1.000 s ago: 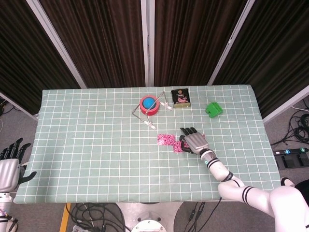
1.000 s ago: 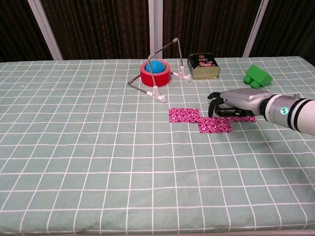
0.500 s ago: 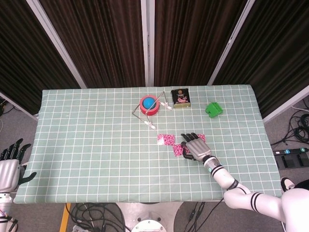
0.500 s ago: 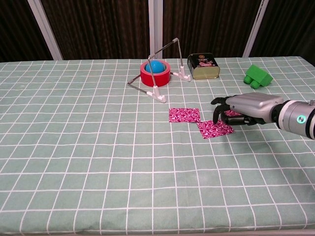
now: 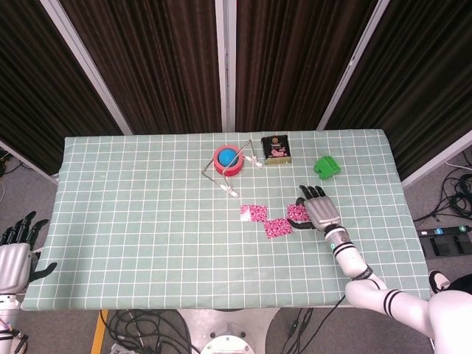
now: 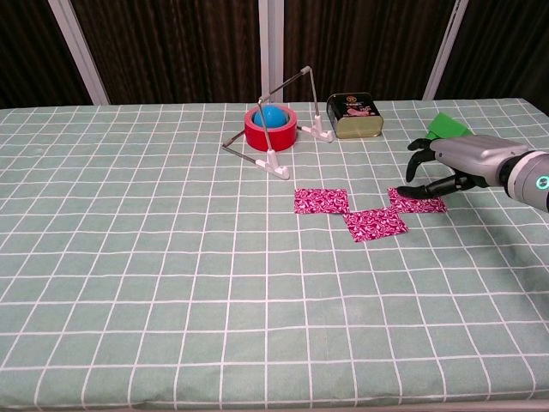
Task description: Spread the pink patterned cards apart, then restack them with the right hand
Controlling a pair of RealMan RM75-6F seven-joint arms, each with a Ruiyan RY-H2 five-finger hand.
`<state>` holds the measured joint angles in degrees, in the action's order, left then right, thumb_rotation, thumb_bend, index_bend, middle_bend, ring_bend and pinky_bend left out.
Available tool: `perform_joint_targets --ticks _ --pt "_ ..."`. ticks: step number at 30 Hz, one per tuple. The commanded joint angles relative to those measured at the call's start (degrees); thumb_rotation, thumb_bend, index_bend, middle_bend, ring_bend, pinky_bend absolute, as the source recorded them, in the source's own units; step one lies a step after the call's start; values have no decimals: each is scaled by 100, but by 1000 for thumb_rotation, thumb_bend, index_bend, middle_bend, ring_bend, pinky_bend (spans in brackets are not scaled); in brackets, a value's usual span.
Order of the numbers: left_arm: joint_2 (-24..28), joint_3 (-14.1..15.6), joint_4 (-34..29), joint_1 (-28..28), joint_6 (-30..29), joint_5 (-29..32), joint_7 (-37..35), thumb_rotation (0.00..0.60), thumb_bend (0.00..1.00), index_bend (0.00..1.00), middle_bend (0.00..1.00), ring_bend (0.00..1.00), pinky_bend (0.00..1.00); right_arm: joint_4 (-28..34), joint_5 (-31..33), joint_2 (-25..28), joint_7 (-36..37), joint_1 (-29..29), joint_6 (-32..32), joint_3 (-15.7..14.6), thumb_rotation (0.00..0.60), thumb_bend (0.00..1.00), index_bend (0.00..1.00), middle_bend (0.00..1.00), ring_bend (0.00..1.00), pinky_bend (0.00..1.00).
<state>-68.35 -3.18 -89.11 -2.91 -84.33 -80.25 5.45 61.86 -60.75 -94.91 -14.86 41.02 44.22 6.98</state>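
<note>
Three pink patterned cards lie spread in a shallow V on the green checked cloth: a left card (image 5: pixel 253 213) (image 6: pixel 322 201), a middle card (image 5: pixel 278 228) (image 6: pixel 375 224) set nearer the front, and a right card (image 5: pixel 297 213) (image 6: pixel 418 200). My right hand (image 5: pixel 321 210) (image 6: pixel 455 163) hovers at the right card's right edge. Its fingers are spread and curved down, with the tips at or just above that card, and it holds nothing. My left hand (image 5: pixel 15 251) hangs off the table's left front corner with its fingers apart and nothing in it.
Behind the cards stand a red tape roll with a blue ball inside (image 5: pixel 228 159) (image 6: pixel 271 127), a bent wire stand (image 5: pixel 234 173) (image 6: pixel 287 120) and a dark tin (image 5: pixel 275 149) (image 6: pixel 354 115). A green block (image 5: pixel 325 167) (image 6: pixel 446 125) sits just beyond my right hand.
My right hand started over the right card, then moved right and back, uncovering most of it. The middle card turned slightly. The left hand stayed still.
</note>
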Motion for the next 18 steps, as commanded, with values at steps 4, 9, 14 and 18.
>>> perform_joint_targets --ticks 4,9,14,18 --pt "14 4 -17 10 -8 2 10 600 79 218 163 132 186 -383 -146 -230 75 -9 55 6 371 127 312 32 0 0" --pt "11 12 -30 -1 13 -8 25 600 79 218 162 132 186 -716 -179 -376 156 -3 24 54 426 124 318 35 0 0" --pt "22 8 -45 -2 24 14 43 600 79 218 162 132 185 -1038 -321 -522 267 29 -43 46 480 125 319 35 0 0" --pt "37 17 -59 3 33 21 58 600 79 218 163 132 186 -1174 -443 -586 357 31 -92 15 500 125 319 37 0 0"
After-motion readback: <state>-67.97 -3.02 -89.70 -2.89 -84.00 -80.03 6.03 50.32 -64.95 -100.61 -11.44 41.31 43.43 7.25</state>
